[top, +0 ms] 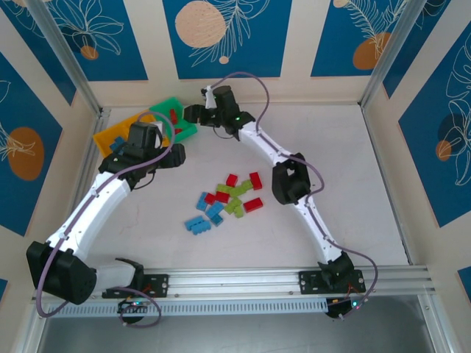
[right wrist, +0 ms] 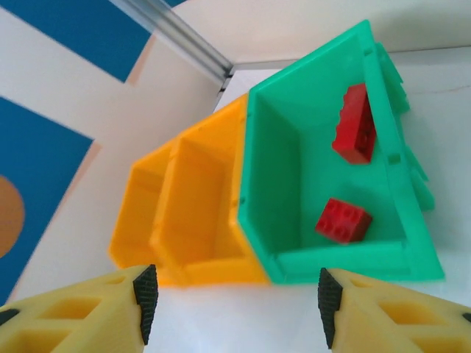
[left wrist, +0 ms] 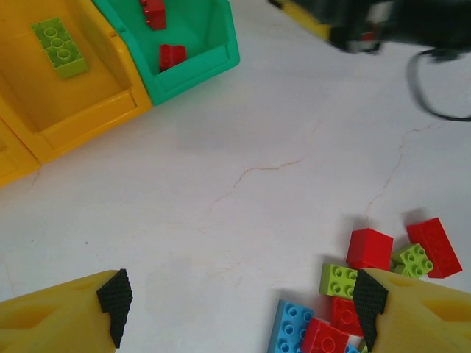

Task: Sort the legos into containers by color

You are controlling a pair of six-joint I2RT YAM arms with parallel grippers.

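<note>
The legos lie in a loose pile mid-table: red [top: 255,181], lime green [top: 234,207] and blue [top: 199,224] bricks. The containers stand at the back left, a green bin [top: 163,105] joined to orange-yellow bins [top: 110,134]. In the right wrist view the green bin [right wrist: 331,268] holds two red bricks [right wrist: 355,125]. A lime brick [left wrist: 59,45] lies in the adjoining orange bin [left wrist: 81,110]. My right gripper [right wrist: 237,303] hovers open and empty just at the right side of the green bin. My left gripper [left wrist: 242,305] is open over bare table, to the back left of the pile.
A blue brick [top: 118,143] lies in the far-left orange bin. Metal posts and patterned walls enclose the table on three sides. The right arm [top: 291,184] stretches diagonally past the pile's right side. An aluminium rail [top: 294,278] runs along the near edge.
</note>
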